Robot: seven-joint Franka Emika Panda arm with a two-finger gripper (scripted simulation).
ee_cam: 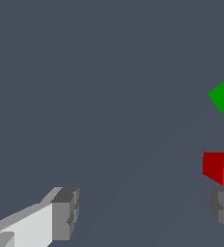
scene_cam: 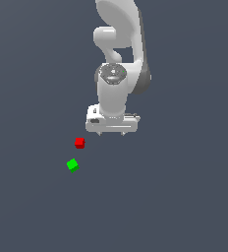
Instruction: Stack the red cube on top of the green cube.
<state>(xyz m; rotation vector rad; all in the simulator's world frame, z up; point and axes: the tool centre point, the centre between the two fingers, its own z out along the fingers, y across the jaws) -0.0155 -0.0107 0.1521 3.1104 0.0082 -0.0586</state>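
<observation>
Flat dark slate-grey floor (scene_cam: pixel 185 206), featureless. Gripper (scene_cam: pixel 111 133) points downward, fingers (ee_cam: pixel 65 212) spread wide apart, nothing between them. Red cube (scene_cam: pixel 79 142) rests on the floor just outside one fingertip, off toward the exterior view's left of the gripper, not touched. Green cube (scene_cam: pixel 72 165) sits a little farther out from the gripper, beyond the red one, turned at an angle. The two cubes are near each other but apart.
</observation>
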